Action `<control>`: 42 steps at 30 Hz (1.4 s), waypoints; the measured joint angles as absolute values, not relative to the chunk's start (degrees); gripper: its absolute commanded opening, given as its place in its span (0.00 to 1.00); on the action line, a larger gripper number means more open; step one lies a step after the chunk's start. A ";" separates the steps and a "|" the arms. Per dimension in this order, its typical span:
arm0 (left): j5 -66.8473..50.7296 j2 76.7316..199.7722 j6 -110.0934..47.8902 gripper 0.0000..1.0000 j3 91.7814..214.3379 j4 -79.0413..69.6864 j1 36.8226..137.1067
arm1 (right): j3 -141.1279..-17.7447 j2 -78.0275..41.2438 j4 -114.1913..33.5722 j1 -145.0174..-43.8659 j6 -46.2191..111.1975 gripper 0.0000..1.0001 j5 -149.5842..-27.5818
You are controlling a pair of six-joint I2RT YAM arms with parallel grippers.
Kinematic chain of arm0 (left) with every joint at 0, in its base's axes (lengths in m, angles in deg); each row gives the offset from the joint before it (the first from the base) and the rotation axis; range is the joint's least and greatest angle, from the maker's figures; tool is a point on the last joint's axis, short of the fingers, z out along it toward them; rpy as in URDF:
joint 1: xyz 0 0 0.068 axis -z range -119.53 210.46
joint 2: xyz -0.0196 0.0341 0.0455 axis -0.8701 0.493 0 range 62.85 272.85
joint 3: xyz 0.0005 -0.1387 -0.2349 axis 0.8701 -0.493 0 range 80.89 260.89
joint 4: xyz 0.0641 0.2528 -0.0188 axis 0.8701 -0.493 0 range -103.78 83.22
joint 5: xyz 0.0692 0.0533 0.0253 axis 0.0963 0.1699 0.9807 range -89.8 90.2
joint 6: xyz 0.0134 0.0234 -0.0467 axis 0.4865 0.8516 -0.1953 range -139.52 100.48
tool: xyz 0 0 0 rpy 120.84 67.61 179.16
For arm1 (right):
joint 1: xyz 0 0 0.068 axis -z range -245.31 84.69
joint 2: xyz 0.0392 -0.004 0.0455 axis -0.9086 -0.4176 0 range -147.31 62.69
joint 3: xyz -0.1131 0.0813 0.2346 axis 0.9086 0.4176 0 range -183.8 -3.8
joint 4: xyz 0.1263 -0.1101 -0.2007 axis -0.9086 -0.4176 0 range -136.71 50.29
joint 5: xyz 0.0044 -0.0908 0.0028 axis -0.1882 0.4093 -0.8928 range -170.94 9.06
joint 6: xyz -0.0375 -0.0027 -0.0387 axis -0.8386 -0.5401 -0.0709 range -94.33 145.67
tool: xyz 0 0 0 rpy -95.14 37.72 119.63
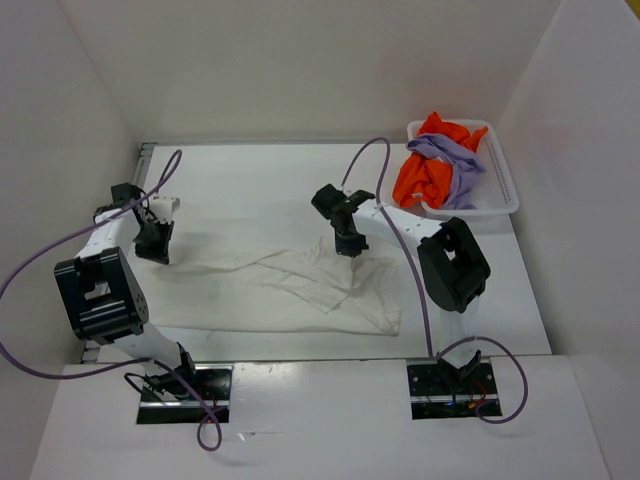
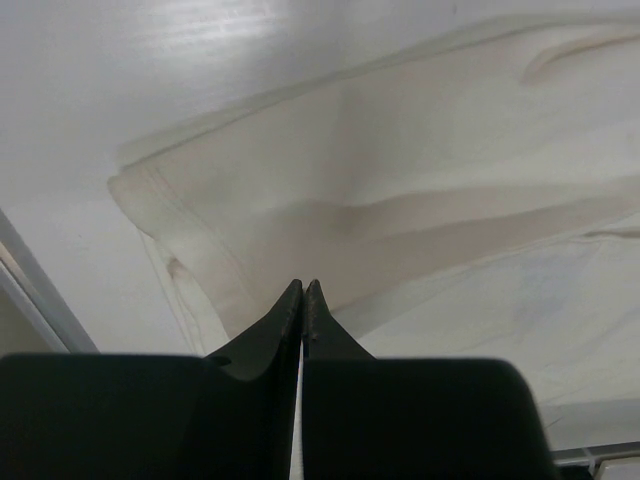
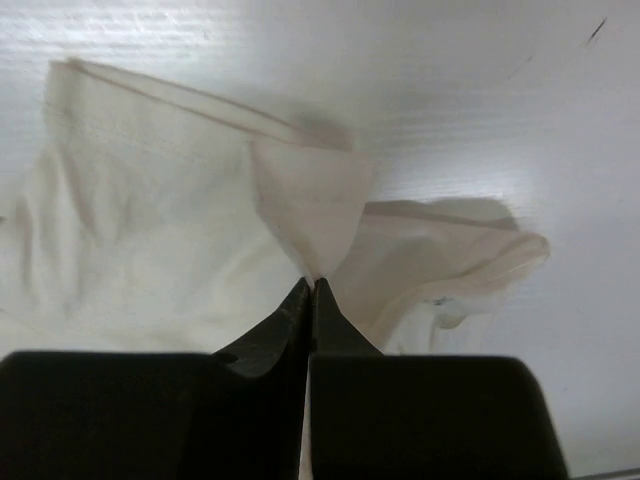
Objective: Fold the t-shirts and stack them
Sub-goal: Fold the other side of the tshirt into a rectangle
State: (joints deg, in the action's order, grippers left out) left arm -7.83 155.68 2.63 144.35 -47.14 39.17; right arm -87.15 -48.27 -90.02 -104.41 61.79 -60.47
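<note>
- The white t-shirt (image 1: 290, 290) lies in the middle of the table (image 1: 250, 180). It is partly spread out, with bumps and folds in it.
- The right claw (image 3: 311, 288) is closed tight on a bit of the shirt near its far edge. The cloth goes up to the tips like a little tent.
- The left claw (image 2: 303, 293) is closed too, at the shirt's far left corner. I think it has the hem pinched, but the tips hide the spot, so I am not sure.
- An orange shirt (image 1: 425, 180) and a purple shirt (image 1: 460, 165) sit bunched up in the white basket (image 1: 505, 195) at the far right. They are not folded yet.
- What could go wrong: each claw holds only a small bit of cloth. If one arm pulls hard or fast, the cloth could slip out and the shirt would flop down.
- If the left claw has no cloth, only one side would lift and the shirt would twist.
- If the arms move apart unevenly, the fold could come out crooked.
- I see no brand, label or words on anything here.
</note>
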 measured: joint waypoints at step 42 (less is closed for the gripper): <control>-7.83 154.77 2.11 0.00 147.83 -38.27 39.17 | -60.07 -12.51 -56.34 -88.21 50.62 0.00 -83.84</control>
State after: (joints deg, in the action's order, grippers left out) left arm -7.83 154.77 2.11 147.83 -38.27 39.17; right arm -60.07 -12.51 -56.34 -88.21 50.62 -83.84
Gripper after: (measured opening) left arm 0.008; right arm 0.005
